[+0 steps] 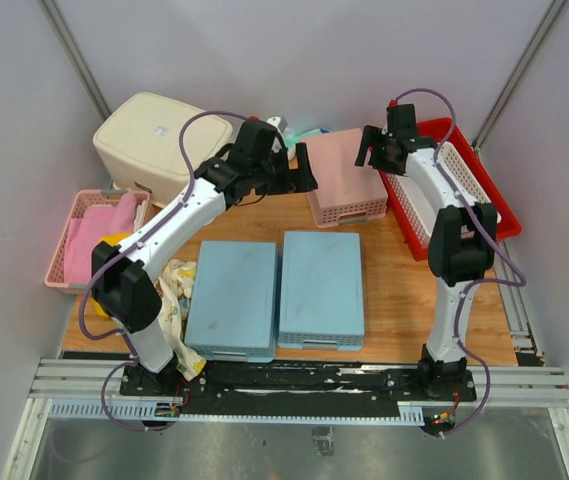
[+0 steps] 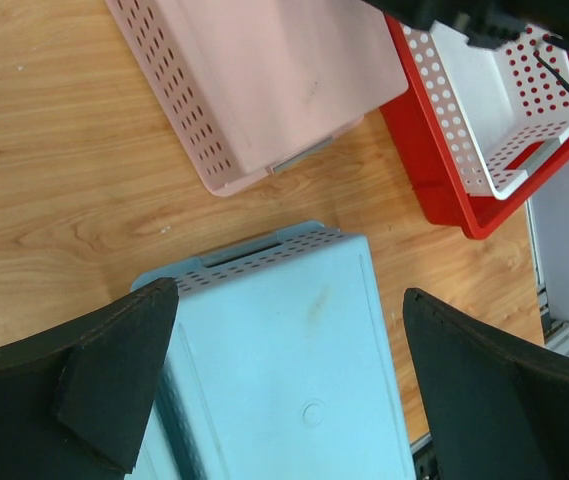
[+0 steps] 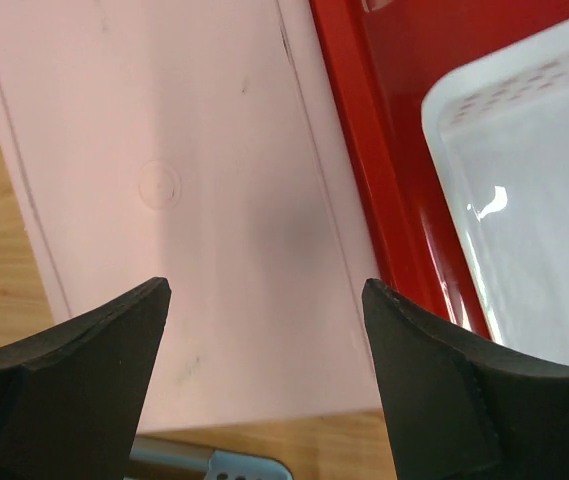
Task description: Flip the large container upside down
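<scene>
The large container (image 1: 154,140) is a cream-beige tub at the far left corner of the table. A smooth closed face points up and a perforated patch shows on its near wall. It shows in neither wrist view. My left gripper (image 1: 304,175) is open and empty, to the right of the tub and apart from it. In the left wrist view it (image 2: 289,295) hangs over a blue basket (image 2: 284,360). My right gripper (image 1: 369,150) is open and empty. In the right wrist view it (image 3: 266,285) hangs over an overturned pink basket (image 3: 184,200).
Two overturned blue baskets (image 1: 232,298) (image 1: 322,288) lie side by side in the middle. The pink basket (image 1: 344,178) lies behind them. A red tray (image 1: 414,225) with a white basket (image 1: 469,180) stands at the right. A pink basket (image 1: 59,260) with cloth sits at the left edge.
</scene>
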Controlling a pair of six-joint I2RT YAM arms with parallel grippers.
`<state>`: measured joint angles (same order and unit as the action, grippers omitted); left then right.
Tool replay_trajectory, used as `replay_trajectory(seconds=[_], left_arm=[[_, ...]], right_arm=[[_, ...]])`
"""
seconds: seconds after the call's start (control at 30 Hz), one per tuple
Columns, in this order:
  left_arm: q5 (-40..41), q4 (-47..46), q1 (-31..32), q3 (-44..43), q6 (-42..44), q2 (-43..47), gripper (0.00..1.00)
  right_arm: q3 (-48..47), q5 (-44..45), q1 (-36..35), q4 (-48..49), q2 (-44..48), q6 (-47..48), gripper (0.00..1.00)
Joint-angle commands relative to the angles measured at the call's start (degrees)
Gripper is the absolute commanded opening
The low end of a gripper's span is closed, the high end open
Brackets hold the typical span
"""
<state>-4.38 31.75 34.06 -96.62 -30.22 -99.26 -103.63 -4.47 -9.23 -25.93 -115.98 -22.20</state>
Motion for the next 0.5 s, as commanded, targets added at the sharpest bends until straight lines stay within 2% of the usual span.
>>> replay_trajectory(seconds=[0.0, 0.2, 0.47], left_arm=[[-0.92, -2.11, -0.24, 2.77, 1.04, 2.71, 0.99], [-1.7, -3.51, -0.27, 5.95, 1.14, 3.54, 0.99], [-4.74, -5.14, -0.31, 7.35, 0.52, 2.27, 0.99]], right_arm=[[-7.58, -0.97, 1.35, -3.17, -7.21, 1.01, 0.8], [-8.09, -9.2, 1.25, -3.06, -12.03, -0.46, 0.77], [3.12, -29.21, -1.5, 6.16, -8.02, -1.29, 0.73]])
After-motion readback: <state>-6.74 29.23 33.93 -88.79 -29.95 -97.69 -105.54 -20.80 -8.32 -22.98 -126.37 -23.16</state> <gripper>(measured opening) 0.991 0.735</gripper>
